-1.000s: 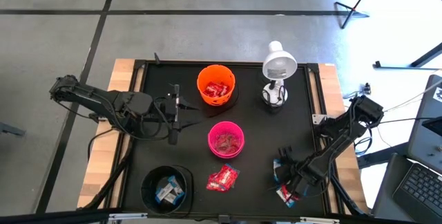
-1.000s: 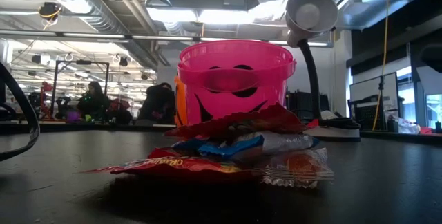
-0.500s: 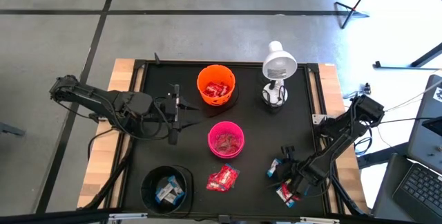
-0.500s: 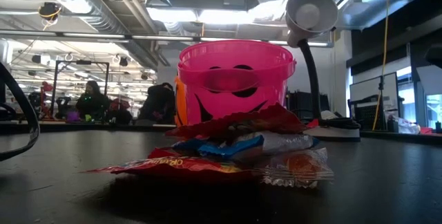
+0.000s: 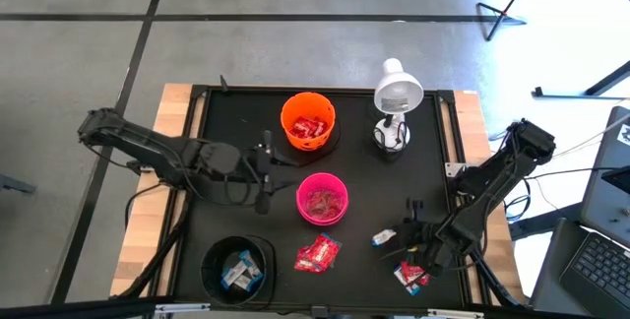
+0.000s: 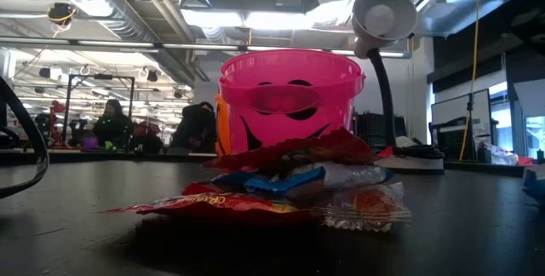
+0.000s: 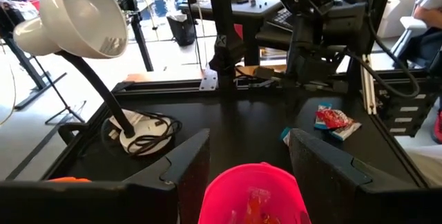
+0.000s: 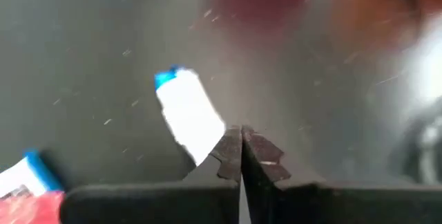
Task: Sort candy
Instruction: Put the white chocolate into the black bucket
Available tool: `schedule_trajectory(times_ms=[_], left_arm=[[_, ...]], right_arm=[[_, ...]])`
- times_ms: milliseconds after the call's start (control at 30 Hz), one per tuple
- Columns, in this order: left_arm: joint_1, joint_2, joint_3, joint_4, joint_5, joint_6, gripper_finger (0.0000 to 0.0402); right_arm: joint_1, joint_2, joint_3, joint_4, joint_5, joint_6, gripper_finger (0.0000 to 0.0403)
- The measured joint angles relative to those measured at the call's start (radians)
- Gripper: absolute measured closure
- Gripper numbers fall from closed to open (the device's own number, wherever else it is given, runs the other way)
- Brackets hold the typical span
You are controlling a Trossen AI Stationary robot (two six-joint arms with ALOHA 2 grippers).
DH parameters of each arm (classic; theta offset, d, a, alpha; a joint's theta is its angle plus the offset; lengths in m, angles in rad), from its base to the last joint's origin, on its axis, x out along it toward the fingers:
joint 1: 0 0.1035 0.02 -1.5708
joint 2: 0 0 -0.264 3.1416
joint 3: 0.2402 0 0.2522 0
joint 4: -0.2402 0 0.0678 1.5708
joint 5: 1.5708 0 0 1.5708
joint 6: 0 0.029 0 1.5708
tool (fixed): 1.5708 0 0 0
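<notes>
- Two dark arms reach over the black bench (image 5: 226,122), one from each side.
- Left end effector (image 5: 264,173) hangs above the bench just left of the pink bowl (image 5: 322,199), its fingers (image 7: 185,160) spread apart with nothing between them.
- Black bowl (image 5: 237,268) sits at the near left corner and holds blue-and-white candies (image 5: 236,274).
- Orange bowl (image 5: 308,121) stands toward the far edge with red candies (image 5: 309,128) inside; the pink bowl lies nearer, with pinkish candies in it.
- Small pile of red-wrapped candies (image 5: 318,253) lies on the bench just in front of the pink bowl; the low view shows a blue-and-white one tucked into it.
- White desk lamp (image 5: 396,95) stands right of the orange bowl.
- Right end effector (image 5: 404,237) is over the near right part of the bench, fingers pressed together beside a blue-and-white candy (image 8: 188,115).
- More candies (image 5: 409,276), red and blue-white, lie just beside that end effector, toward the near edge.
</notes>
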Motion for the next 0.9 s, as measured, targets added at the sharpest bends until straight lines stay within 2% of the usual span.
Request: schedule_trajectory(times_ms=[167,267,433,533,700,900], left_arm=[[0.000,0.014,0.000,0.021,0.002,0.001,0.0215],[0.000,0.013,0.000,0.027,0.002,0.000,0.0215],[0.000,0.013,0.000,0.032,0.005,-0.005,0.0215],[0.000,0.013,0.000,0.032,0.006,-0.008,0.0215],[0.000,0.013,0.000,0.032,0.006,-0.018,0.0215],[0.000,0.013,0.000,0.032,0.006,-0.020,0.0215]], right_arm=[[0.001,0.012,0.000,0.011,-0.109,-0.005,0.0371],[0.001,0.027,0.000,0.014,-0.135,-0.005,0.0326],[0.001,0.055,0.000,0.026,-0.123,-0.017,0.0232],[0.001,0.083,0.000,0.032,-0.109,-0.029,0.0198],[-0.015,0.146,0.000,0.036,-0.113,-0.048,0.0191],[-0.070,0.198,0.000,0.039,-0.127,-0.080,0.0235]])
